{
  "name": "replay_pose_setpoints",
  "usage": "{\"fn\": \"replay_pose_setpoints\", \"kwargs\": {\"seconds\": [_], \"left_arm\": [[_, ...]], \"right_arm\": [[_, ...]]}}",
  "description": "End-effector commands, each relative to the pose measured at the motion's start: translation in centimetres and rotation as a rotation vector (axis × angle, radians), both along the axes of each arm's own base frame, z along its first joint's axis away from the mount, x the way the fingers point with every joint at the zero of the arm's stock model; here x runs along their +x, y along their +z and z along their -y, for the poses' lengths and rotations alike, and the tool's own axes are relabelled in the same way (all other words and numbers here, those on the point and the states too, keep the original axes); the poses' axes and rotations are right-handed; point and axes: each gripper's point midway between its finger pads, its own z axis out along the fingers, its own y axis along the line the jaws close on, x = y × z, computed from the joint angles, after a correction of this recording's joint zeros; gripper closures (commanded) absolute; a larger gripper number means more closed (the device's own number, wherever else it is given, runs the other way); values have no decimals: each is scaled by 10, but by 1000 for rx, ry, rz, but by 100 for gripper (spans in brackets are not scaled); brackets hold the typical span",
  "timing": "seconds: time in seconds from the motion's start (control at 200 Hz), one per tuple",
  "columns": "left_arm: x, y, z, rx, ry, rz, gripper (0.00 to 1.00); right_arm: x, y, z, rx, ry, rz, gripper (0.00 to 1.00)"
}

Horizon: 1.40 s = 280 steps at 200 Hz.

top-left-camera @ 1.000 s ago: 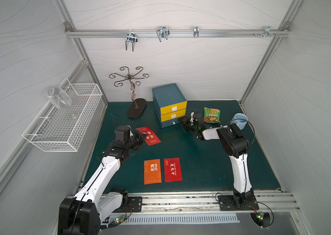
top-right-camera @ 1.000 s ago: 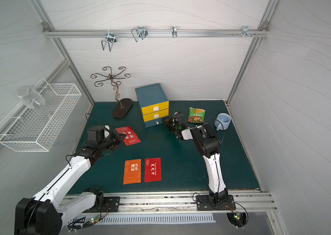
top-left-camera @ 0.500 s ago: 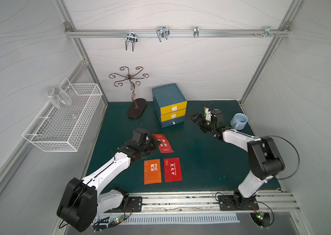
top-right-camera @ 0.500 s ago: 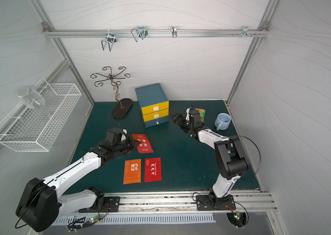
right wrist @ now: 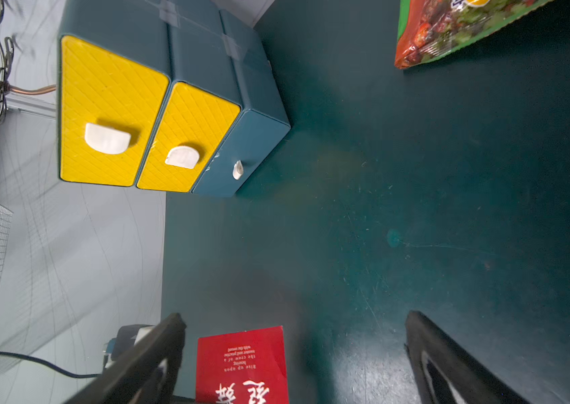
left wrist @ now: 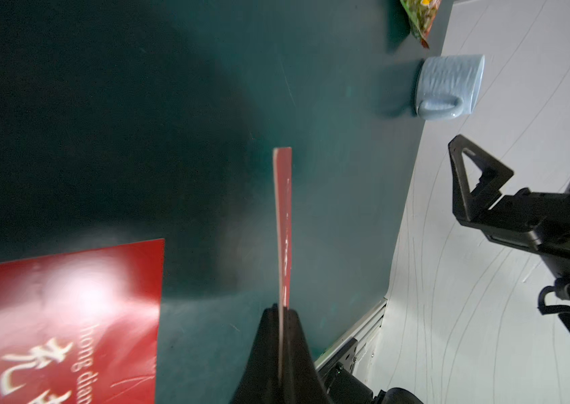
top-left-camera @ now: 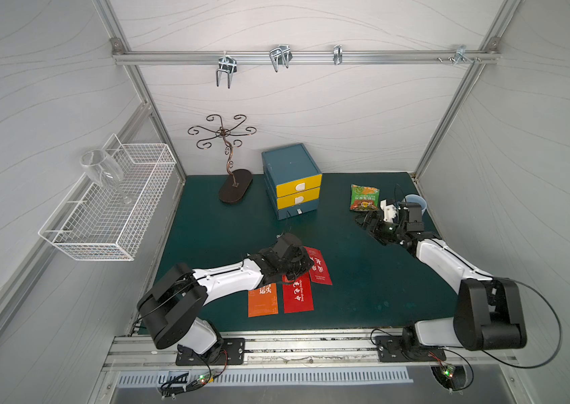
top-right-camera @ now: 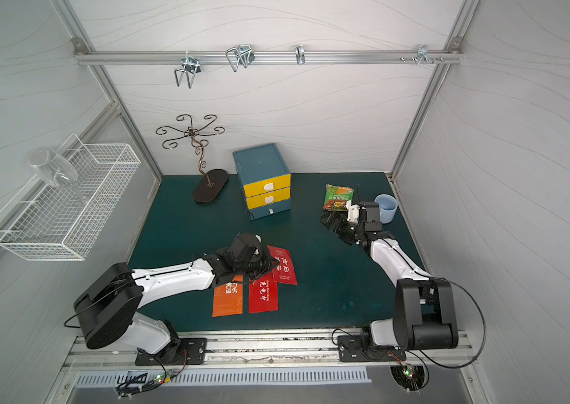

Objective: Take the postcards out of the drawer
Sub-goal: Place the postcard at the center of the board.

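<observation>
Our left gripper [left wrist: 282,313] clamps the thin, probably bendy red postcard [left wrist: 282,224] edge-on between its fingers; right gripper [right wrist: 294,317] gapes

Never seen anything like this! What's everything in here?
orange postcard: one, orange, flat on the mat.
flat red postcard: one, red, beside the orange one.
held red postcard: one, red, in the left gripper.
drawer unit: one, blue with two yellow fronts, at the back.
snack packet: one, green, back right.
mug: one, pale blue, beside the packet.
hook stand: one, dark metal, left of the drawer unit.
wire basket: one, white, on the left wall.
wine glass: one, clear, in the basket.
rail hooks: several, silver, back wall.
mat: one, dark green, covering the tabletop.
left gripper: one, black, shut on the held red postcard.
right gripper: one, black, open, near the mug.
</observation>
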Motion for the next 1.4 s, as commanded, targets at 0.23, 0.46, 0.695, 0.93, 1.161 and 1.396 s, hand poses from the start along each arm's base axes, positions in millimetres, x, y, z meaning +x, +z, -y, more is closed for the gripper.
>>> {"fn": "replay_pose_setpoints", "kwargs": {"seconds": [0.23,0.46,0.695,0.93,1.161,1.396], "left_arm": [[-22,-13,48,1,-47,-14,100],[-46,-37,60,20,-50,-82,100],[-57,-60,47,98,-2,-132,100],[-55,-58,22,212,28,-94,93],[-56,-63,22,227,16,-102,82],[-54,-58,19,251,8,-80,71]], "right_arm": [[-14,-3,2,-3,36,4,1],[-16,1,5,-9,30,19,1],[-19,-5,6,-10,29,3,1],[-19,-9,6,-11,26,-9,1],[-19,-13,6,-11,27,-20,1],[-20,-15,7,-13,26,-25,1]]}}
